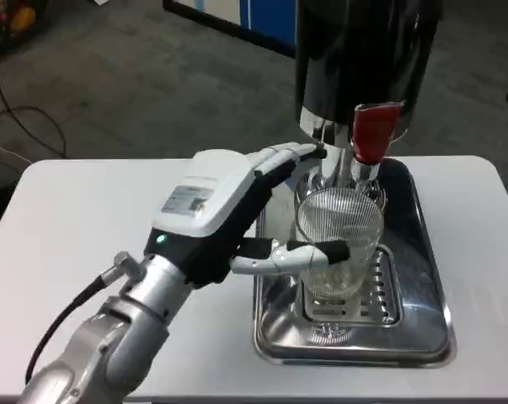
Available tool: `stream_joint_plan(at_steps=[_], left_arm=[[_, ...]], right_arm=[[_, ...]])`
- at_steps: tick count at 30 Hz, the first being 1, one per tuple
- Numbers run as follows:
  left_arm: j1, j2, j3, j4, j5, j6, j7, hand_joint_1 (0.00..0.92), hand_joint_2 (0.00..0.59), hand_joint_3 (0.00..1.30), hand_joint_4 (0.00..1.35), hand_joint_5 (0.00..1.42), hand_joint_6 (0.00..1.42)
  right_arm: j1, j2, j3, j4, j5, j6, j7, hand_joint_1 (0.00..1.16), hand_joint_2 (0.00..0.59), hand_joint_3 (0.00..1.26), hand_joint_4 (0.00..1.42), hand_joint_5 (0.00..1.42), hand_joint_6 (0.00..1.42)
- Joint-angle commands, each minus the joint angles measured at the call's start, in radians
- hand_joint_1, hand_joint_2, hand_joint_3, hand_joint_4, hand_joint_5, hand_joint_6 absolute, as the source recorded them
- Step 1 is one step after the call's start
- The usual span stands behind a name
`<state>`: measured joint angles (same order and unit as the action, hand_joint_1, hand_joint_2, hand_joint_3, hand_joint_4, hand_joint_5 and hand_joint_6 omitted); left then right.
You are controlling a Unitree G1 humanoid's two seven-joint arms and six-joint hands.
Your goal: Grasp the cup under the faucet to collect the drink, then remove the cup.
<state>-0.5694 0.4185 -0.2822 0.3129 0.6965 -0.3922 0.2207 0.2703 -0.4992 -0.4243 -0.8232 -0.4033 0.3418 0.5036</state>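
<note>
Left hand: my left hand point(237, 206) reaches in from the left side of the bench point(85, 227) toward the dispenser, white back turned up, silver forearm running down to the lower left.
Fingers: my fingers point(287, 156) stretch around the far side of the cup, and my thumb point(308, 252) lies across its near side; they are open, not clamped on the cup.
Cup: the cup point(339, 244) is clear ribbed glass, upright, standing on the slotted grate point(380, 290) inside the tray, right below the faucet. I cannot tell how much drink is in it.
Faucet: the faucet point(374, 130) has a red handle and hangs just above the cup's rim, on the front of the dark dispenser body point(363, 50).
Tray: the shiny metal drip tray point(279, 332) sits on the right half of the bench, under the dispenser, its front edge close to the bench's near edge.
Bench: white, with grey floor point(110, 84) behind it and a black cable point(18, 109) lying there at the left.
</note>
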Motion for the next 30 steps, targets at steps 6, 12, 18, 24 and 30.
stream_joint_plan(at_steps=[6,12,18,24,30], left_arm=[[0.179,0.041,0.116,-0.274,-0.096,0.007,-0.062,0.128,0.101,0.34,0.28,0.38,0.55],[0.254,0.043,0.198,-0.435,-0.174,0.014,-0.112,0.095,0.117,0.38,0.34,0.42,0.57],[0.244,0.051,0.258,-0.54,-0.351,0.029,-0.242,0.059,0.126,0.38,0.41,0.46,0.49],[0.08,0.065,0.274,-0.607,-0.769,0.282,-0.562,0.0,0.126,0.3,0.24,0.34,0.39],[-0.086,0.062,0.279,-0.646,-0.969,0.517,-0.697,0.0,0.132,0.25,0.19,0.29,0.31]], right_arm=[[0.001,0.011,0.005,-0.013,0.023,0.009,-0.029,0.33,0.44,0.18,0.08,0.08,0.0],[0.003,0.023,0.022,-0.024,0.026,0.018,-0.037,0.33,0.439,0.18,0.09,0.1,0.0],[0.005,0.036,0.061,-0.033,0.019,0.022,-0.047,0.33,0.439,0.18,0.09,0.1,0.0],[0.003,0.041,0.095,-0.046,0.008,0.022,-0.062,0.33,0.439,0.18,0.09,0.1,0.0],[0.011,0.046,0.11,-0.061,0.006,0.025,-0.067,0.33,0.439,0.18,0.09,0.1,0.0]])
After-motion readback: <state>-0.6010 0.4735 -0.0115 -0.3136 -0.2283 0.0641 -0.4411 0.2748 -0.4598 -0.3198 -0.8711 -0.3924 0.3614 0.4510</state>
